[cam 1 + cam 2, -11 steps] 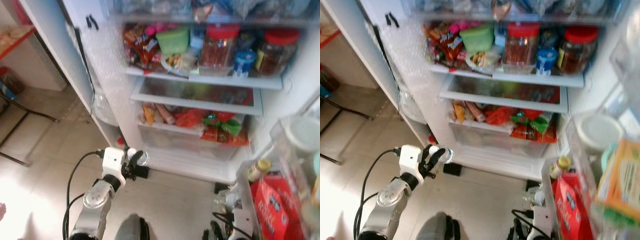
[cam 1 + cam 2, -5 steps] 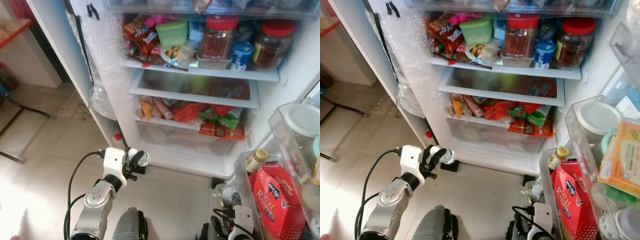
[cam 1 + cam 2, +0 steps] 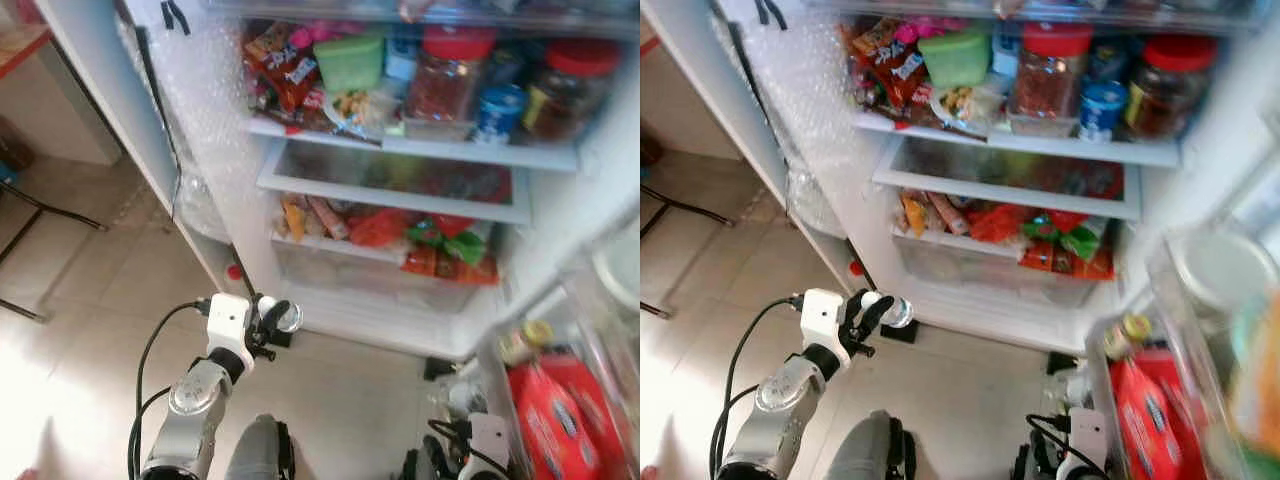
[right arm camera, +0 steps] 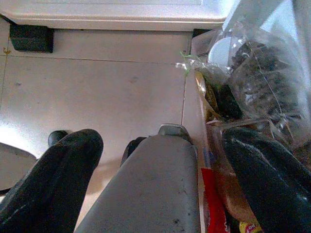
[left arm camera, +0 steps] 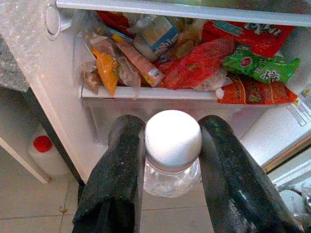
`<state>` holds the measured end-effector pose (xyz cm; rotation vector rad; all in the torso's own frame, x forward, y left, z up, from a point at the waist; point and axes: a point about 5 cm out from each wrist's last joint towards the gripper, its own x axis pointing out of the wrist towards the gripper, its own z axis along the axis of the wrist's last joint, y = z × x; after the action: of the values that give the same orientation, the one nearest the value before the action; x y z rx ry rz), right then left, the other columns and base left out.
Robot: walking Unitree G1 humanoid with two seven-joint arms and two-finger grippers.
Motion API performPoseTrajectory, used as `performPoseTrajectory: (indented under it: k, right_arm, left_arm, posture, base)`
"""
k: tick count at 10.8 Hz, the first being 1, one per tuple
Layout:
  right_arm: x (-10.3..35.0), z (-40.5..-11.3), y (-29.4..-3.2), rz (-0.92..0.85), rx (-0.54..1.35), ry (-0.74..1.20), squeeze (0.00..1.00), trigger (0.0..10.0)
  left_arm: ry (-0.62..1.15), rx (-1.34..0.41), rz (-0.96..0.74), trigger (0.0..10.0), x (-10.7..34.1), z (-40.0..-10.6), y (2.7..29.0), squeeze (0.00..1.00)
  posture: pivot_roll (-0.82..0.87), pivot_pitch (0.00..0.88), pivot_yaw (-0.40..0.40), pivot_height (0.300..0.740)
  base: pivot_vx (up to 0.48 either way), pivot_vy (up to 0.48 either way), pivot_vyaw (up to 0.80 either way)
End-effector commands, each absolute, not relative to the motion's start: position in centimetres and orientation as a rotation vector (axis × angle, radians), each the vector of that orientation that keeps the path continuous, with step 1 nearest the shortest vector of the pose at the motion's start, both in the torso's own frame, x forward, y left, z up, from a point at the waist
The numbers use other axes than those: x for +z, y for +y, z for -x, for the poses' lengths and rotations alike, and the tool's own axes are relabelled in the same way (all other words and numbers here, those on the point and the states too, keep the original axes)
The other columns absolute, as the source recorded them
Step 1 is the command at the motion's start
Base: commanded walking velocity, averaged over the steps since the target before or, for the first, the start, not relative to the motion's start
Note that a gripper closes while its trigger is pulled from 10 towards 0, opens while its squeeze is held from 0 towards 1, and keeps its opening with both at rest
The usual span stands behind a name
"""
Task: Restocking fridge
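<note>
The left hand [image 5: 167, 165] is clenched on a white-capped bottle [image 5: 172, 150], low before the packed crisper drawer [image 5: 194, 63] (right hand [image 4: 160, 179] released, idle). Pushed in there, it could snag packets and slip.

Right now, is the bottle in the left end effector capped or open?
Capped. The bottle has a white cap on its neck, between the two black fingers of the left end effector.
</note>
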<state>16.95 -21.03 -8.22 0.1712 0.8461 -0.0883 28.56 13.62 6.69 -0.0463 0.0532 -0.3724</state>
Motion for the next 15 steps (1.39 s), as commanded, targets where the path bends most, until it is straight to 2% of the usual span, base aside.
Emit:
performPoseTrajectory:
  k: [1,15]
  right_arm:
    - [-9.27,-14.83,-20.61,-0.193,-0.097,0.925,0.00,10.0]
    - [-9.29,-14.82,-20.51,-0.203,-0.093,0.926,0.00,10.0]
  left_arm:
    - [0.061,-0.381,0.044,10.0,6.59,-28.31,13.62,0.00]
    - [0.062,-0.403,0.047,10.0,6.74,-28.28,13.24,0.00]
  posture:
    - [0.08,0.200,0.089,0.650]
    - [0.08,0.196,0.090,0.650]
  base:
    - [0.311,0.000,0.00]
    - [0.326,0.000,0.00]
